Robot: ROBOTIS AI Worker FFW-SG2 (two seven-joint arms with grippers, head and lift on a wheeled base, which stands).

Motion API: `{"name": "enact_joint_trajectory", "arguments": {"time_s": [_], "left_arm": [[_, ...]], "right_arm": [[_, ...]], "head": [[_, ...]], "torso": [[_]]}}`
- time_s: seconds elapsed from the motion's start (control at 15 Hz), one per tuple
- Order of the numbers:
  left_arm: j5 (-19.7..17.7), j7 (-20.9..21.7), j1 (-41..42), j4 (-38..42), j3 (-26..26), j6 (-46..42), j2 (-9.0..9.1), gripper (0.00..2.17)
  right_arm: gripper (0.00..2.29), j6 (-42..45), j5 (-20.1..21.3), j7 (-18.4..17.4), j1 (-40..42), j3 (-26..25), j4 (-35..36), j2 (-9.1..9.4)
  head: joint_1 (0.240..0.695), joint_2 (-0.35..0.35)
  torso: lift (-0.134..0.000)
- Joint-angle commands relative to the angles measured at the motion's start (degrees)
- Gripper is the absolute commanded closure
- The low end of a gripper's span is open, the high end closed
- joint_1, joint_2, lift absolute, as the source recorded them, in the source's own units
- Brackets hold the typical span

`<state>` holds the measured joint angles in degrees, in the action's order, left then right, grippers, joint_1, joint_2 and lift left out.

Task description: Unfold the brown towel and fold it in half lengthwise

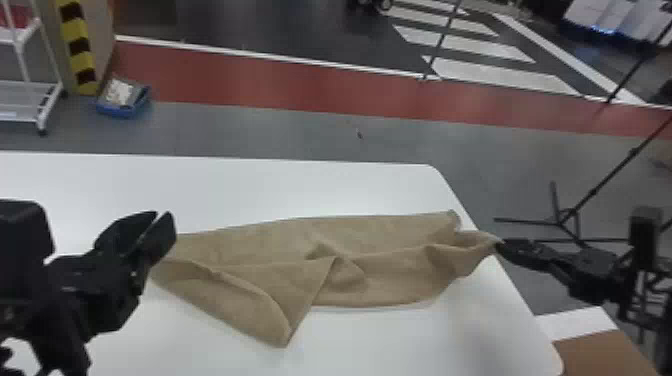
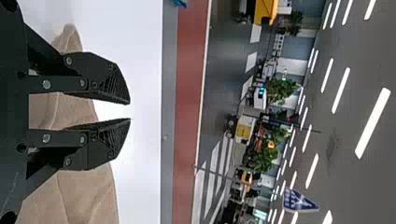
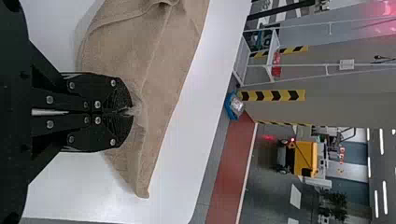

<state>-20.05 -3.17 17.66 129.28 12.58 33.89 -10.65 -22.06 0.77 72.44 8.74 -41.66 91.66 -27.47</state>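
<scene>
On table [image 1: 350,187], brown towel [image 1: 385,235] in right gripper [image 1: 501,244], blue sign [image 2: 297,201] beyond

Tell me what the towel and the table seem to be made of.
The towel looks like cotton terry, matte and soft, judging by its fuzzy surface and loose folds. The table has a smooth white top with a faint sheen, perhaps laminate or plastic; its core can't be told.
</scene>
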Motion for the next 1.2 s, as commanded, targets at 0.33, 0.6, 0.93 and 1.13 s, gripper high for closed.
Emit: {"name": "enact_joint_trajectory", "arguments": {"time_s": [0.33,0.6,0.93,1.13], "left_arm": [[12.75,-2.1,-0.69,-8.78,21.17,-8.27,-3.5,0.57],[16.01,-4.39,-2.01,-14.06,27.06,-13.36,-4.12,0.46],[18.82,-8.69,-6.32,-20.3,33.92,-13.71,-2.89,0.43],[22.25,-11.77,-8.78,-24.69,36.82,-13.71,-1.74,0.43]], "right_arm": [[1.15,2.06,0.38,-0.64,0.32,1.58,-1.75,1.99],[1.15,2.06,0.46,-0.73,0.05,2.46,-1.75,2.34],[1.15,2.59,0.46,-0.73,0.05,2.54,-2.19,2.69],[1.15,3.11,0.38,-0.73,0.32,2.1,-2.45,2.69]], "head": [[0.695,-0.35],[0.695,-0.35],[0.695,-0.35],[0.695,-0.35]], "torso": [[-0.107],[-0.107],[-0.107],[-0.107]]}}
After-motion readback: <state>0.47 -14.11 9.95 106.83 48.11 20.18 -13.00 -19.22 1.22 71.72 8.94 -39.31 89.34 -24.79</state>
